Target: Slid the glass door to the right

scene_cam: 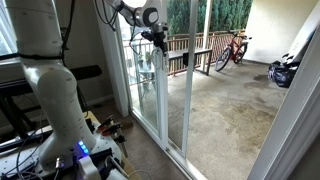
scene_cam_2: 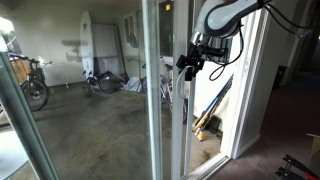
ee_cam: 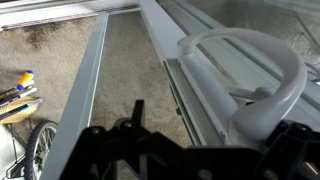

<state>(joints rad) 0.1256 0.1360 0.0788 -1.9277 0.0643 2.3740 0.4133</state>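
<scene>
Clear glass in a slim white frame, the tall sliding glass door (scene_cam: 148, 92) stands in the middle of an exterior view, running from floor to ceiling, with a concrete patio beyond it. In another exterior view, taken from indoors, its white upright (scene_cam_2: 168, 120) runs down the centre of the frame.

The white robot arm (scene_cam: 50, 85) fills the left of the frame, and its black hand (scene_cam: 152, 40) sits at the top centre, against the door's upright. In that other view the hand (scene_cam_2: 192, 62) appears right of centre, just beside the same upright.

In the wrist view the hand (ee_cam: 212, 120) lies along the bottom edge. A white looped door handle (ee_cam: 250, 65) curves through the upper right, fixed to the door's stile (ee_cam: 205, 105). One dark finger (ee_cam: 135, 110) stands left of centre, well apart from the handle. The opposite finger is mostly hidden behind the handle's near end, so the hand reads as spread wide, gripping nothing.

A red bicycle (scene_cam: 232, 50) leans at the patio railing, upper right.
</scene>
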